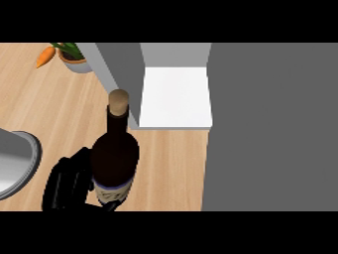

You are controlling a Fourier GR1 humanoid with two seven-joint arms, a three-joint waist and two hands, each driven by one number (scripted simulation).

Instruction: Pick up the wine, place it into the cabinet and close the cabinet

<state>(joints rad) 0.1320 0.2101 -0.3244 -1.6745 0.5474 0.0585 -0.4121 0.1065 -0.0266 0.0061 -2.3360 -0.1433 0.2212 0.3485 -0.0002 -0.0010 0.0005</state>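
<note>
Lower centre of the frame: my left hand (67,184) has its black fingers curled round the wine bottle (115,158), which stands upright, its cork pointing toward the cabinet (120,74) just above it. My right hand does not show, so I cannot tell how its fingers sit. The white shelf (175,96) lies open at upper centre, and the grey door (281,124) fills the right side. A silver pot (7,166) sits at the left edge; a carrot (45,57) and a potted plant (75,57) occupy the upper left. I judge the carry step is in hand. Next, the bottle must go right, past the cabinet's side wall, onto the shelf.
</note>
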